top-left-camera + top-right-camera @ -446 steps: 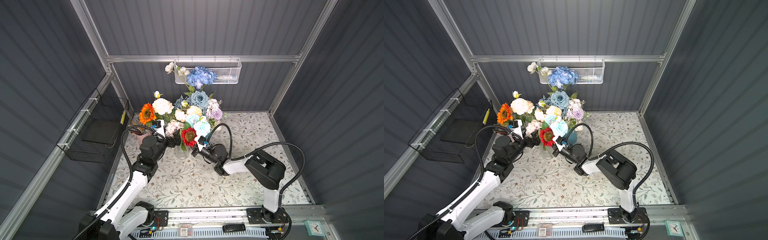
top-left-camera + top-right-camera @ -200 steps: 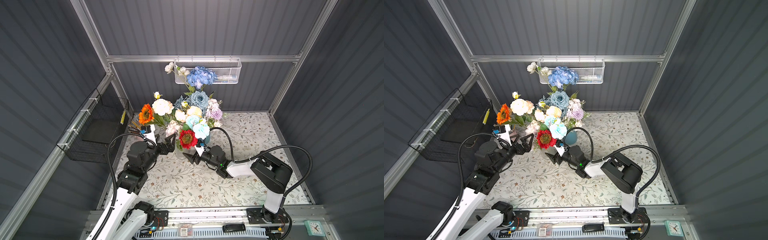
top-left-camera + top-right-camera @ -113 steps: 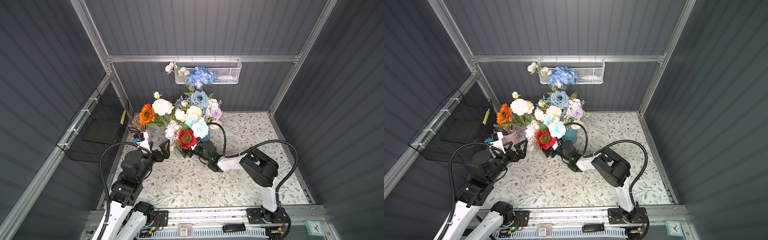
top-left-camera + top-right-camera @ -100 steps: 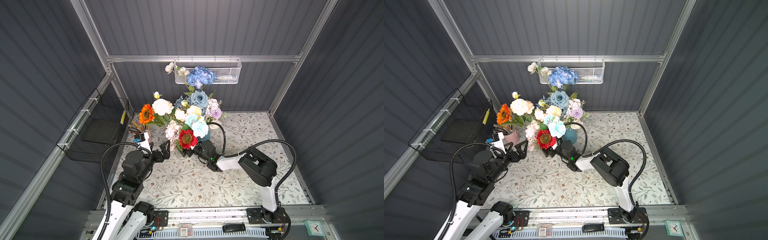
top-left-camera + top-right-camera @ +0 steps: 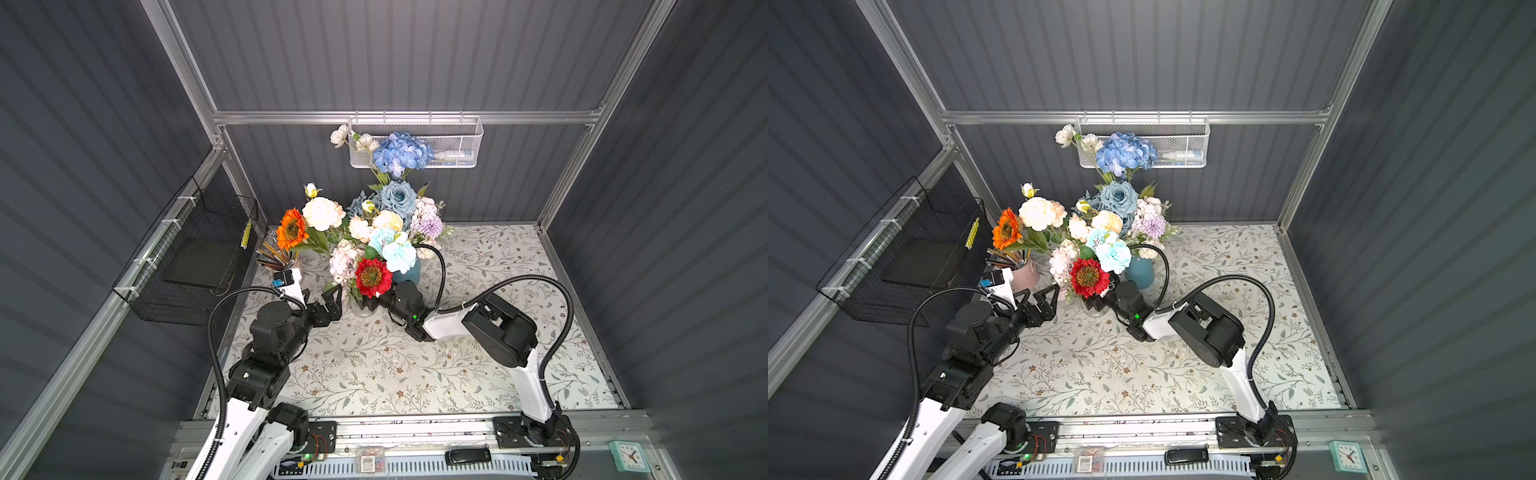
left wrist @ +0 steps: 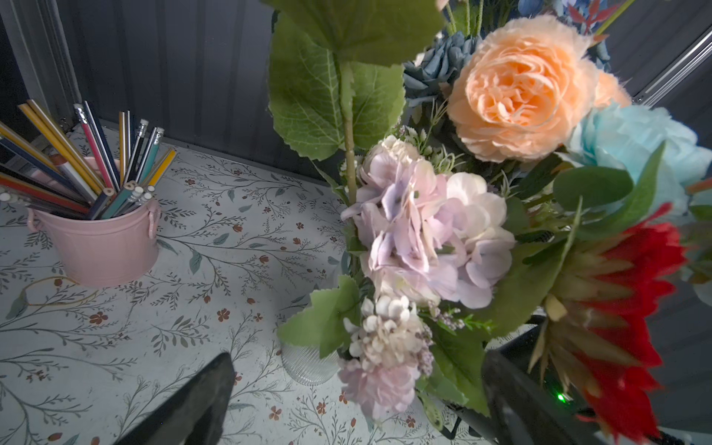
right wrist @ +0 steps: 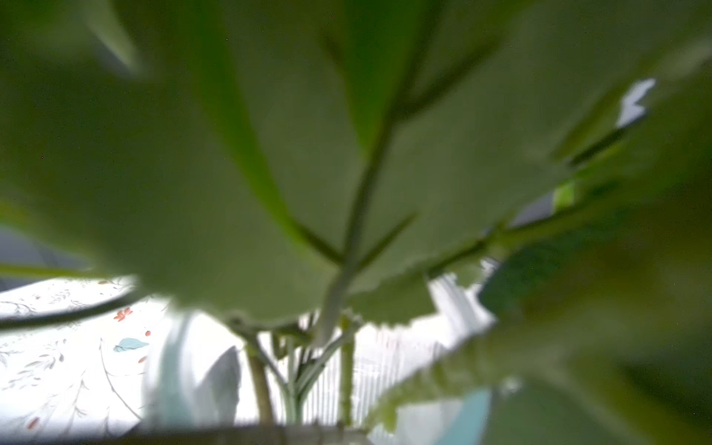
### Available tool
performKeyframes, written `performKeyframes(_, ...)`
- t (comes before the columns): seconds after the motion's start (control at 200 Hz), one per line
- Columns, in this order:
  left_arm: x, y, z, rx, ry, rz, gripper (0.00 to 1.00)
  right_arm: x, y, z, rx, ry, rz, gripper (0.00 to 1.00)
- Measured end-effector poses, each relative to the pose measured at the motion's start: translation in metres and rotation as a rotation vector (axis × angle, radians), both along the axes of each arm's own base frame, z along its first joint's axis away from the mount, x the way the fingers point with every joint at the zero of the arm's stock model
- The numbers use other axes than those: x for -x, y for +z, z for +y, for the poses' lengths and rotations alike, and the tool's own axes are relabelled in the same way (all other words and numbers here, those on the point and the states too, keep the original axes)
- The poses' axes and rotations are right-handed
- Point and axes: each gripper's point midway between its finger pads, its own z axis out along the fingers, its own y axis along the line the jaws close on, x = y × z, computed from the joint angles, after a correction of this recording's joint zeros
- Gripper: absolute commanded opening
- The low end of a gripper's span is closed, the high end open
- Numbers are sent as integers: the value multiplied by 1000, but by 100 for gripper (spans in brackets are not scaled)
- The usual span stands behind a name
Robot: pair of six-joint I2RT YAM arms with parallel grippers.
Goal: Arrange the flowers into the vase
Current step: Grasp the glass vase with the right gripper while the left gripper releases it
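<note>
The flowers [image 5: 371, 276] [image 5: 1088, 277] form a full bouquet, with a red sunflower at the front, an orange sunflower on the left and a blue hydrangea at the top. The front flowers' stems [image 7: 293, 377] go down into a clear ribbed glass vase [image 5: 360, 308] [image 6: 308, 366]. My left gripper [image 5: 322, 297] [image 5: 1039, 298] [image 6: 360, 362] is open just left of the vase and holds nothing. My right gripper [image 5: 370, 301] [image 5: 1099, 301] is pressed in beside the vase under the red sunflower. Leaves fill the right wrist view and hide its jaws.
A teal vase [image 5: 410, 274] [image 5: 1140, 272] stands behind the glass one. A pink pot of pencils [image 5: 1025, 276] [image 6: 104, 246] is at the back left. A black wire basket [image 5: 195, 257] hangs on the left wall and a white mesh basket [image 5: 453, 145] on the back wall.
My left gripper has drawn back from the bouquet toward the front left and stayed open. My right arm has lowered its gripper under the red sunflower beside the vase.
</note>
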Motion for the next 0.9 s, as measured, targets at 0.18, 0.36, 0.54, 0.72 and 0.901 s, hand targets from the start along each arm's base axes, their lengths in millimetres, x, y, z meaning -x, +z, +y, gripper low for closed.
performKeyframes(0.18, 0, -3, 0, 1, 1, 4, 100, 3, 1, -4, -18, -7, -22, 65)
performKeyframes(0.36, 0, -2, 0, 2, 1, 2, 100, 9, 1, -12, -42, -10, -43, 57)
performKeyframes(0.54, -1, -2, 1, 1, 8, 1, 100, 21, 1, -23, -48, -9, -49, 57)
performKeyframes(0.72, -4, -1, 3, -1, 25, -7, 100, 41, 0, -45, -40, -18, -43, 55)
performKeyframes(0.901, -9, -6, 3, -8, 33, 4, 100, 59, 0, -70, -40, -36, -39, 55)
